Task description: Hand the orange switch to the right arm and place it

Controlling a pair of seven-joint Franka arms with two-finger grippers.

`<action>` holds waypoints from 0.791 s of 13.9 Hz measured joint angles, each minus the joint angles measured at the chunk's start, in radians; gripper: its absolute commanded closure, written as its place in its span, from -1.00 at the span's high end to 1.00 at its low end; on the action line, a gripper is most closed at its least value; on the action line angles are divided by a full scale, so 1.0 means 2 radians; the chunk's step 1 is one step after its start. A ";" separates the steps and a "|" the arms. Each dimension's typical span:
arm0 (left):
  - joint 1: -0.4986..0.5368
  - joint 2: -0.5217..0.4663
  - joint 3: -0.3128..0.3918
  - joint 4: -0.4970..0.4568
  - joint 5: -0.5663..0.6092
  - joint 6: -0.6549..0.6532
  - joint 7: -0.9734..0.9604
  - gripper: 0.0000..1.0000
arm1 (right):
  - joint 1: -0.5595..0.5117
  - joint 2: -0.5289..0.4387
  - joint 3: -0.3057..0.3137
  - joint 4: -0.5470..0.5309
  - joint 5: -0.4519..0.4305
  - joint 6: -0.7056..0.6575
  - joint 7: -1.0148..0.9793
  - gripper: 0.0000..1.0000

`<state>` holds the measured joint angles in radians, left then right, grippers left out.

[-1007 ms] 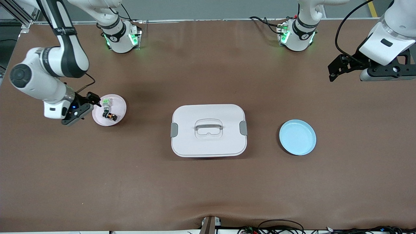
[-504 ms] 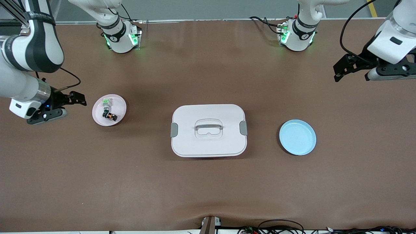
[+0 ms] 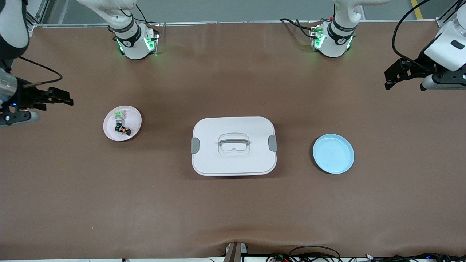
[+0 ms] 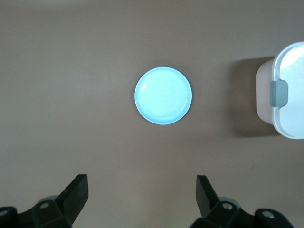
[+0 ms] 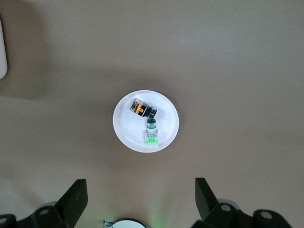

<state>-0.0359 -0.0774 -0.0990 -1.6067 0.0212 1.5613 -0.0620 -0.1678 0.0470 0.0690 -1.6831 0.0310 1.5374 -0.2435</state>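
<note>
Right gripper (image 3: 65, 100): fingers spread wide, nothing held; up over bare table at the right arm's end.

Orange switch (image 3: 123, 130): about four o'clock from that gripper in the front view, lying in the pink plate (image 3: 109, 133); its long axis runs roughly ten to four there. It touches or nearly touches the green switch (image 3: 118, 115), at its twelve o'clock on the same plate.

Left gripper (image 3: 395, 74): fingers likewise apart, empty; over the left arm's end, well apart from the switch.

Blue plate (image 3: 333, 153): empty, at three o'clock of the lidded box (image 3: 233, 146).

Judgement: the right arm is much the nearer to the switch.
</note>
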 measured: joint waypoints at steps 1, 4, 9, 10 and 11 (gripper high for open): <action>0.000 -0.001 0.000 0.000 0.000 -0.002 0.001 1.00 | -0.004 0.000 0.000 0.010 0.000 -0.010 0.001 1.00; 0.001 -0.004 0.000 0.000 0.000 -0.004 0.013 1.00 | -0.014 0.000 0.000 0.026 0.001 -0.023 0.004 1.00; 0.007 -0.007 0.000 0.001 0.000 -0.005 0.023 1.00 | -0.014 -0.010 0.007 0.033 0.001 -0.028 0.105 1.00; 0.007 -0.007 0.000 0.002 0.000 -0.005 0.023 1.00 | -0.013 -0.013 0.009 0.033 0.001 -0.029 0.118 1.00; 0.007 -0.007 0.000 0.004 0.000 -0.005 0.023 1.00 | -0.011 -0.016 0.010 0.033 0.001 -0.030 0.124 1.00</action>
<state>-0.0216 -0.0920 -0.0988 -1.5996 0.0212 1.5515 -0.0158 -0.1903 0.0150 0.0885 -1.6173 0.0339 1.4770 0.0048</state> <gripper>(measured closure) 0.000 0.000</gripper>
